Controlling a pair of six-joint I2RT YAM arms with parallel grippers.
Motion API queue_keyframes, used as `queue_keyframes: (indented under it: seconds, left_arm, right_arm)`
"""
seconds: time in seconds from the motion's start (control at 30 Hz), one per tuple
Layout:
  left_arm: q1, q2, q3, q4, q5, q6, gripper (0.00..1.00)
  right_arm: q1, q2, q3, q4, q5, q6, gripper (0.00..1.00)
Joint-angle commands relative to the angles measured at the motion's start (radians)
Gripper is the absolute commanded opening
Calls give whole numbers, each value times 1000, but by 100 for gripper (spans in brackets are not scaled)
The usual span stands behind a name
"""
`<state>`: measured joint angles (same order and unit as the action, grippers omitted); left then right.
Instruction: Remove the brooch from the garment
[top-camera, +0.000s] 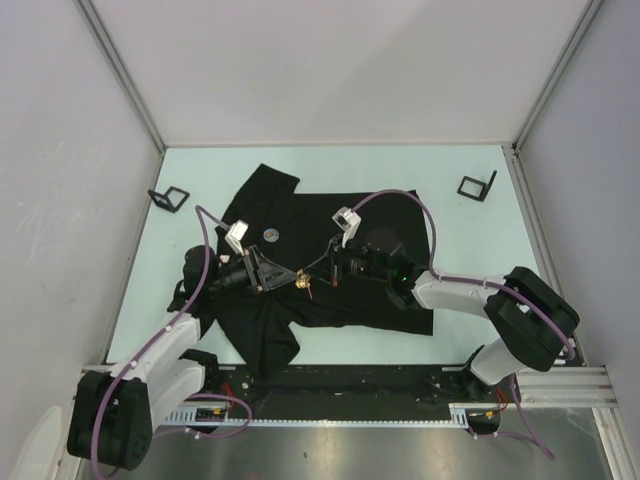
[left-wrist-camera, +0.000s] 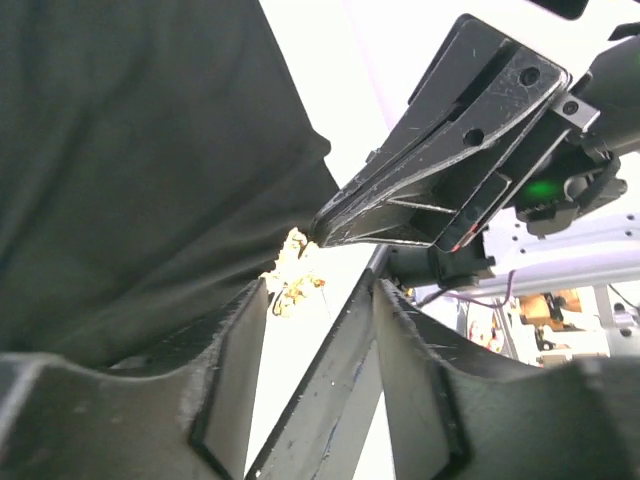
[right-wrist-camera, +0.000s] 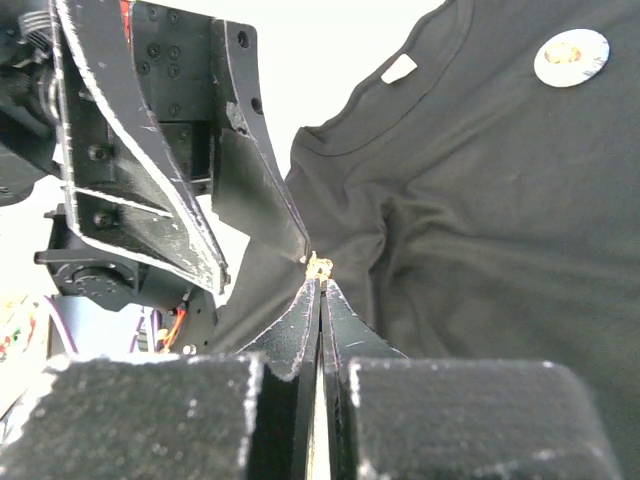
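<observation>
The garment (top-camera: 340, 215), a black T-shirt, lies spread on the pale table. The brooch (top-camera: 303, 283), small and gold, is held up above the shirt. My right gripper (right-wrist-camera: 321, 280) is shut, with the brooch (right-wrist-camera: 320, 265) sticking out of its tips. In the left wrist view the brooch (left-wrist-camera: 292, 272) hangs just under the right gripper's (left-wrist-camera: 322, 230) tip. My left gripper (left-wrist-camera: 320, 290) is open, its tips on either side of the brooch and just short of it, with nothing held. Its fingers (right-wrist-camera: 250, 190) reach in from the upper left in the right wrist view.
A round white-and-gold badge (right-wrist-camera: 571, 57) is on the shirt's chest, and a white label (right-wrist-camera: 399, 68) shows at the collar. Two small black stands (top-camera: 168, 198) (top-camera: 477, 186) sit at the far corners of the table. Both grippers (top-camera: 300, 277) meet tip to tip over the shirt.
</observation>
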<state>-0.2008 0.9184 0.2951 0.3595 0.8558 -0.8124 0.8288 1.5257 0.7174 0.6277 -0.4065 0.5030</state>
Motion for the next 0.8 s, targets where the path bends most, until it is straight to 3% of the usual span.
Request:
queue_keyframes:
  seconds: [0.0,0.33,0.77]
  left_arm:
    - [-11,10,-8,110,51,-28,48]
    - [-15,42,-11,165,74,-57,48]
    - [-19,83,-27,308,129,-139,22]
  right_arm:
    - [0,-76,-12,84,43,32,0]
    - [13,-96,-21,104,55,42,0]
    - [23,-76,-24,141,58,57,0]
